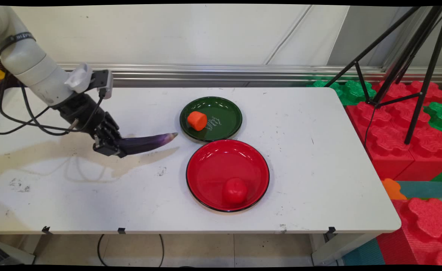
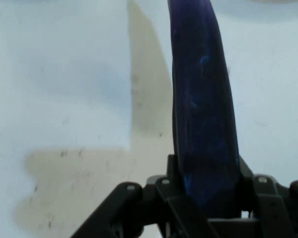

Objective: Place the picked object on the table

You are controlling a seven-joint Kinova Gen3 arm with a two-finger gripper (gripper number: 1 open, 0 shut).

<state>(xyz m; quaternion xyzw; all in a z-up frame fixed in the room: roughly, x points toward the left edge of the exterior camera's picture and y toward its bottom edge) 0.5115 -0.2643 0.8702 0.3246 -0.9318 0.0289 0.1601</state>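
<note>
hand (image 1: 116, 147) gripping eggplant (image 1: 149, 142), clear of green plate (image 1: 228, 109)

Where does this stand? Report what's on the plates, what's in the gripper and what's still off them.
Done, as it looks: the orange rounded piece lies on the dark green round plate, and the red rounded piece lies in the red black-rimmed plate. In hand: the black two-finger gripper grips the long purple eggplant by one end, above the white table. Left: the eggplant is on neither plate.
</note>
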